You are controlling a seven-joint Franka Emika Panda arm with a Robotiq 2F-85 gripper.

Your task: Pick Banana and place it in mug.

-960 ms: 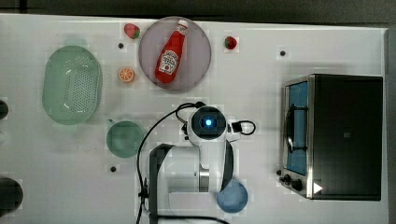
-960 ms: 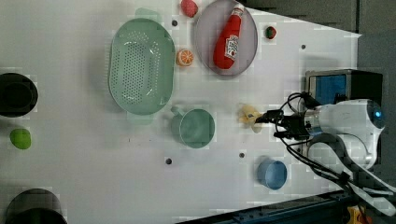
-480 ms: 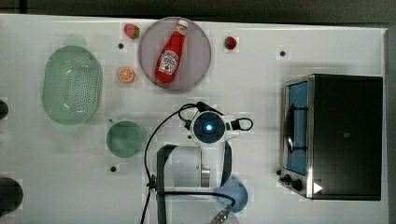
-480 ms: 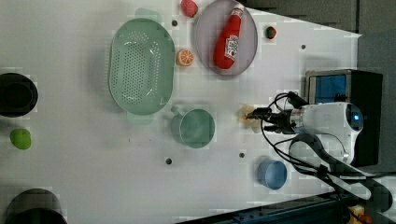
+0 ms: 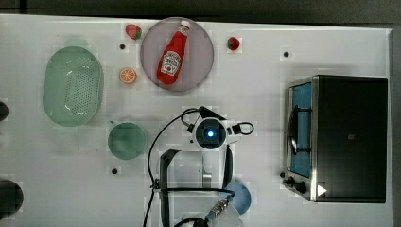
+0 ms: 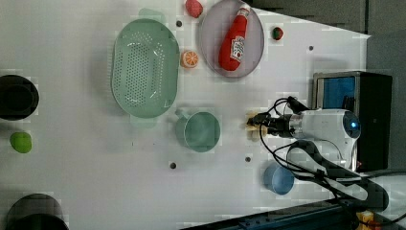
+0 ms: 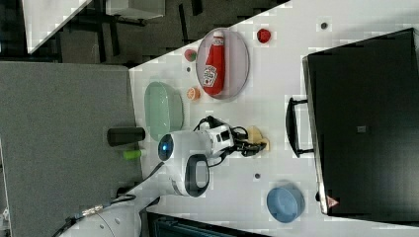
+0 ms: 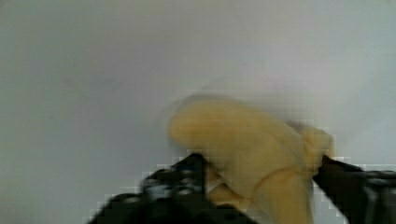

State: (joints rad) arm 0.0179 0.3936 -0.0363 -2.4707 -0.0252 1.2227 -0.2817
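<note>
Landmark: the mug (image 6: 198,132), muted green, upright on the white table (image 6: 86,158).
Mug contents: nothing visible inside, in the left view or the top view (image 5: 126,140).
Basket (image 6: 145,68): pale green, perforated, oval; just beside the mug at the left view's upper left; nothing visible inside.
Plate (image 6: 232,38): purple, beyond the mug towards the left view's upper right; it carries a red ketchup bottle (image 6: 234,40) lying on its side.
Blue cup (image 6: 278,178): to the left view's lower right of the mug; interior not readable.
Orange slice (image 6: 189,59): on the table between the basket and the plate, above the mug in the left view.
Banana (image 6: 251,128): on the table to the left view's right of the mug, near it but apart, at about the same level.
Tool (image 6: 254,126): at the banana, on the side away from the mug; arm body extends further to the left view's right.
Tool state: in the wrist view the banana (image 8: 252,149) lies between the two dark fingers (image 8: 182,179), one on each side; whether they are pressing on it cannot be told.
Right view: banana (image 7: 257,136) shows pale yellow just past the tool's tip (image 7: 256,146).
Hidden: in the top view the arm's wrist covers the banana.
Hard to make out: the wrist view is blurred; the banana's near end is cut off at the frame edge.
</note>
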